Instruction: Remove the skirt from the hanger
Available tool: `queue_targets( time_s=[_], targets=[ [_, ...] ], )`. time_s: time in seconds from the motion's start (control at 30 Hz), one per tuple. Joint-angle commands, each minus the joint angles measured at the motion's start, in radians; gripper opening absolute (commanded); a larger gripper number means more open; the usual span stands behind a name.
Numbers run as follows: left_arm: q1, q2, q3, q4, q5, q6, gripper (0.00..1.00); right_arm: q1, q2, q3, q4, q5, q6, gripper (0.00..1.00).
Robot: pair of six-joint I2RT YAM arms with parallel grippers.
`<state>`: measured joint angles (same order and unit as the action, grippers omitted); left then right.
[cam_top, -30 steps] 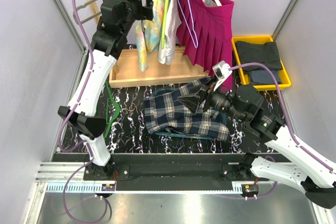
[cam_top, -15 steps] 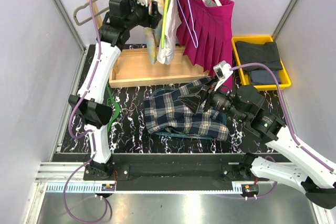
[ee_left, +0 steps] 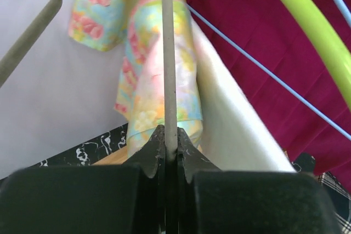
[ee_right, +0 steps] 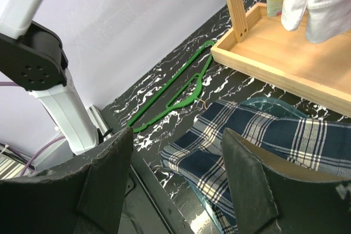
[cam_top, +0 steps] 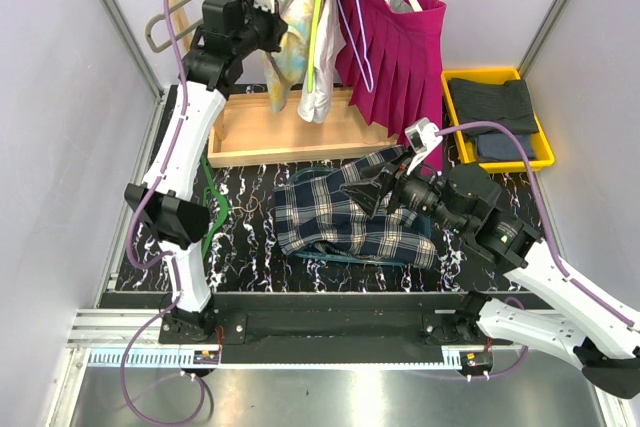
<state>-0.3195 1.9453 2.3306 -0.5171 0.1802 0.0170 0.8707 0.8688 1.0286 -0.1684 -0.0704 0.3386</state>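
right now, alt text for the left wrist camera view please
The left gripper is shut on a thin grey bar that runs straight up the frame. Behind it hangs a floral skirt, with a white garment and a dark pink skirt to its right and a lime green hanger top right.

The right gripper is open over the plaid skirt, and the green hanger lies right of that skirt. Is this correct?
Not quite: the green hanger lies left of the plaid skirt, as the top external view shows. The right gripper is indeed open over it.
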Motion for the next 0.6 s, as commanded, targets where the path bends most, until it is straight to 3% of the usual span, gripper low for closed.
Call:
queue_targets(
  time_s=[0.0,0.57],
  targets=[
    [0.003,-0.075,0.003,0.104,-0.042,0.005,0.0,0.007,-0.011,-0.018,0.03,-0.005,0.01,0.72],
    [0.003,-0.155,0.128,0.27,-0.073,-0.058,0.0,0.007,-0.007,-0.061,0.049,-0.026,0.03,0.69]
  ],
)
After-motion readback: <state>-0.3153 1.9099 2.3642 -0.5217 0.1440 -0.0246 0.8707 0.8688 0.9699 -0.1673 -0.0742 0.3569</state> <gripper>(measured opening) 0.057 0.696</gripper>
